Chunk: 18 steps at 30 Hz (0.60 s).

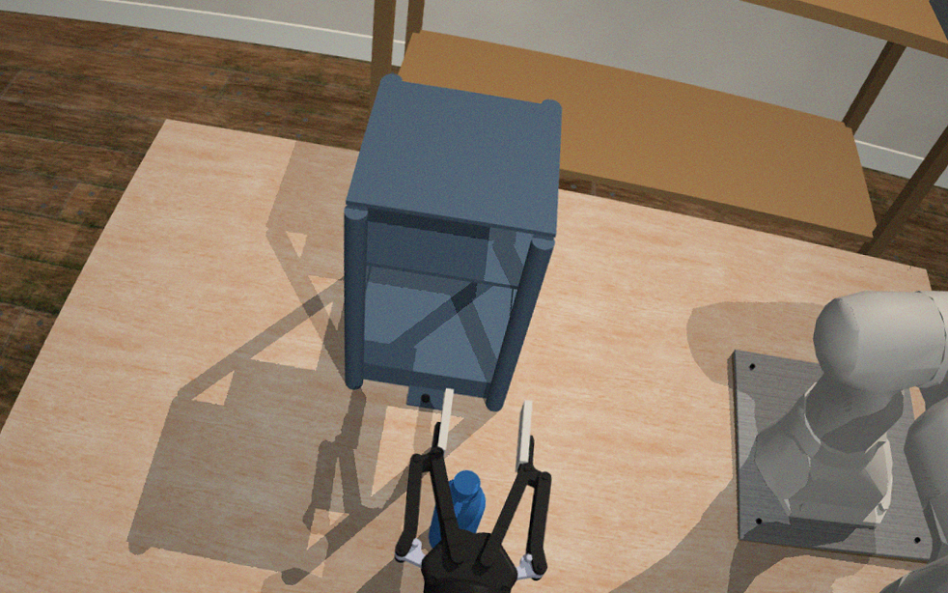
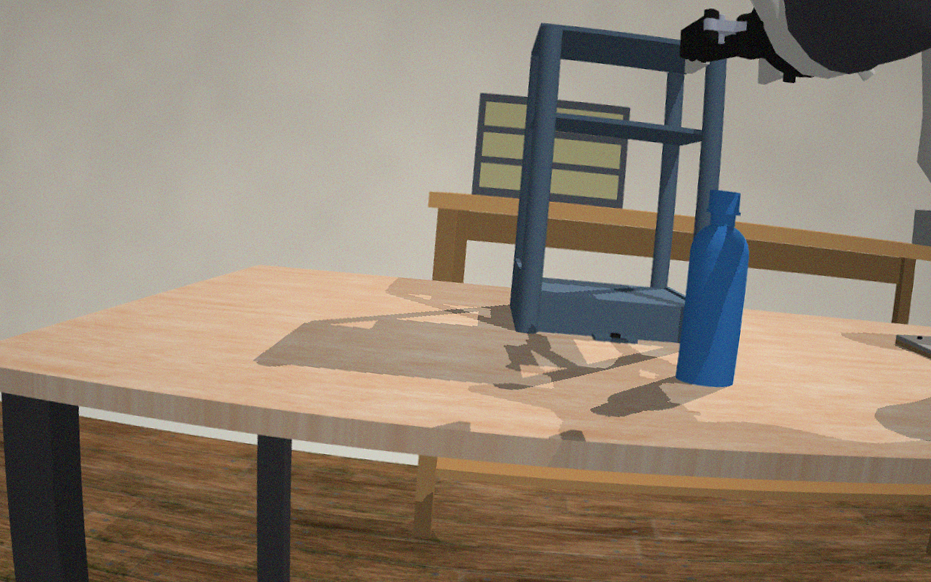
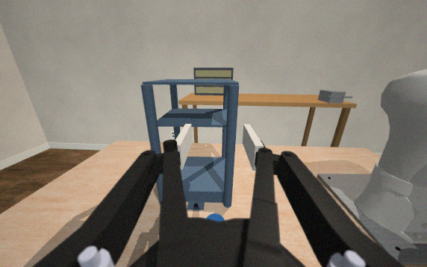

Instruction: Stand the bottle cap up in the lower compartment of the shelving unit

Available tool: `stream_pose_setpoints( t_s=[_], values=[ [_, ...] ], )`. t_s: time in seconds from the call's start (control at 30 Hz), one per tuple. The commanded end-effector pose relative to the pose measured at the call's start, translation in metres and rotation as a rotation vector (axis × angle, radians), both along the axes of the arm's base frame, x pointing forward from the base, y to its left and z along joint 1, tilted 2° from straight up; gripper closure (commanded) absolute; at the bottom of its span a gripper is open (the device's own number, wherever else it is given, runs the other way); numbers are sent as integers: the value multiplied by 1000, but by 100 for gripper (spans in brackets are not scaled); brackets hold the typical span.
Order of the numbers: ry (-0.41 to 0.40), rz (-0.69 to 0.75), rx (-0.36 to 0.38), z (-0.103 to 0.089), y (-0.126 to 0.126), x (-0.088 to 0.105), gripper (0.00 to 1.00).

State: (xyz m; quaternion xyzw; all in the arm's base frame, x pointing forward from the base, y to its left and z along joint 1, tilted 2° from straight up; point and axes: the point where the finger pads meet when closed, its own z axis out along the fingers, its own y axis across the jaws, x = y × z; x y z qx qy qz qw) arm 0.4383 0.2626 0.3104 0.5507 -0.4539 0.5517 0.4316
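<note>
I see the gripper (image 1: pixel 483 427) high above the table (image 1: pixel 156 374), its pale fingers spread and grasping nothing, aimed at the shelving unit (image 1: pixel 350 296) at twelve o'clock. The blue bottle (image 2: pixel 713 299) stands upright on the table beneath the gripper, in front of the unit, outside the lower compartment.
</note>
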Motion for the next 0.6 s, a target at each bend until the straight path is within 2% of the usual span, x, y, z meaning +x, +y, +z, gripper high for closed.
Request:
stream_pose_setpoints(
  t_s=[0.0,0.23,0.57],
  values=[
    [-6,-2,2,-6,0,0,54],
    [-6,-2,2,-14,1,0,54],
    [-6,-2,2,-36,1,1,54]
  ],
)
